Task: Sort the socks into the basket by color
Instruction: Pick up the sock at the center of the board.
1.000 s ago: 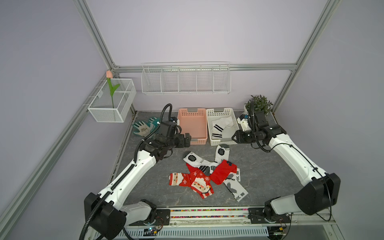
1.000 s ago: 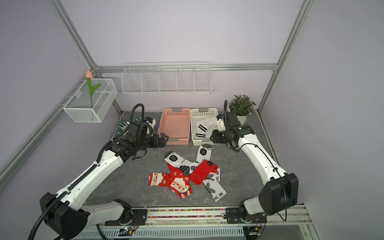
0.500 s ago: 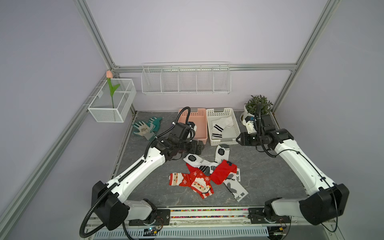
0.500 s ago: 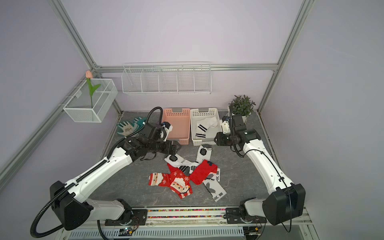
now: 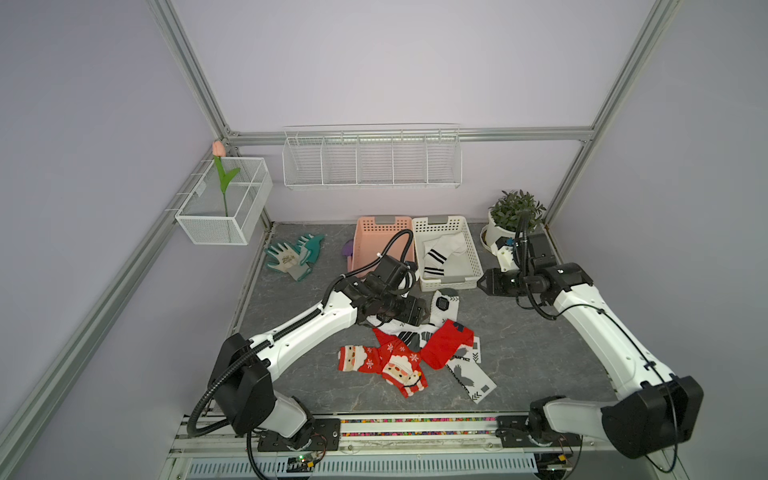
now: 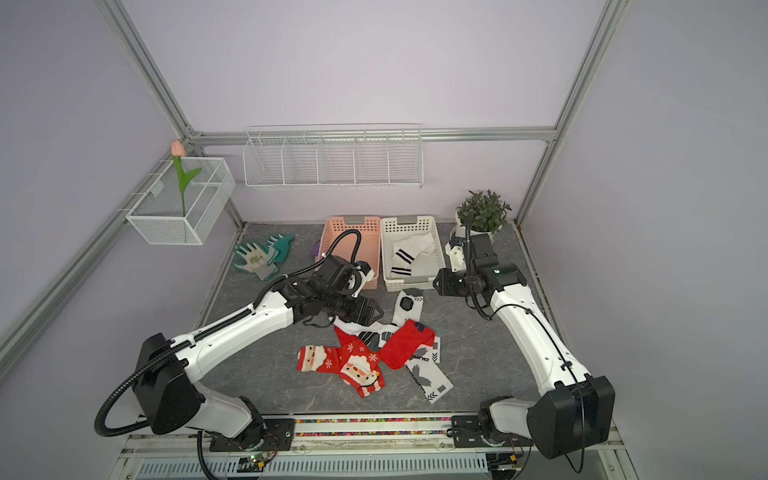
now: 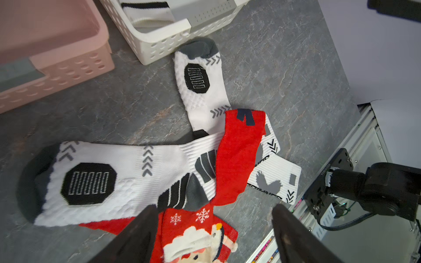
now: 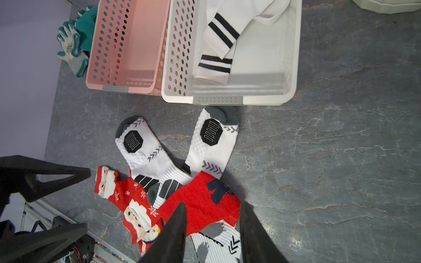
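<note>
OK, white basket (image 5: 446, 286) is my ref pt. Two striped white socks lie inside it, and the pink basket (image 5: 368, 245) stands right against its side. All other socks sit in a heap on the table (image 5: 519, 332) in front of the white basket. The near white sock (image 5: 444, 305) has its grey toe just at the basket's front wall. The second white sock (image 7: 127, 180) lies beside it, more toward the pink-basket side. A plain red sock (image 5: 446, 343) laps over both. The Santa socks (image 5: 390, 361) lie farther out, and the bird-print sock (image 5: 469, 374) lies farthest out, partly under the red one. L gripper (image 7: 214, 207) hangs over the heap w/ jaws wide, nothing between them. R gripper (image 8: 213, 203) hovers off the white basket's front corner, away from the pink basket, jaws part-way apart, narrower than L's, gripping nothing.
</note>
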Controlling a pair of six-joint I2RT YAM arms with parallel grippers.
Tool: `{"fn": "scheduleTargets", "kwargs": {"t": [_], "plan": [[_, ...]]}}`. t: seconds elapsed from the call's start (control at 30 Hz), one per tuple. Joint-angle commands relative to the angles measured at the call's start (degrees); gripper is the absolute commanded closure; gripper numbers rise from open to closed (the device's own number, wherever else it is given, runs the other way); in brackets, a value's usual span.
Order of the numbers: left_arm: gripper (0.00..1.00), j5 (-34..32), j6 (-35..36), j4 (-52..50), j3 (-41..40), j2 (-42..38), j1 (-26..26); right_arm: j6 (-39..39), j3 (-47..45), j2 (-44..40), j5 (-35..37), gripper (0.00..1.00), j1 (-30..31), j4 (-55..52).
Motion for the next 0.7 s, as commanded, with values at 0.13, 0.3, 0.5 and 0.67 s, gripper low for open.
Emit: {"fn": "scheduleTargets", "kwargs": {"t": [0.13, 0.3, 0.5, 0.67], "plan": [[0.18, 2.53, -0.60, -2.46, 4.38, 9.56, -3.04, -1.46, -1.62, -1.76, -1.39, 0.59, -0.95, -0.57], [0.22, -1.39, 0.13, -6.24, 8.47, 14.92, -6.62, -1.95, -1.67, -2.11, -1.38, 0.59, -1.33, -1.22], [0.30, -2.57, -0.41, -6.70, 11.21, 19.38, -7.07, -1.99, -1.80, -2.61, -1.72, 0.59, -1.70, -1.33], [0.32, -3.46, 0.04, -7.56, 13.43, 22.18, -7.09, -2.11, -1.89, -3.04, -1.74, 0.59, -1.82, -1.42]]}}
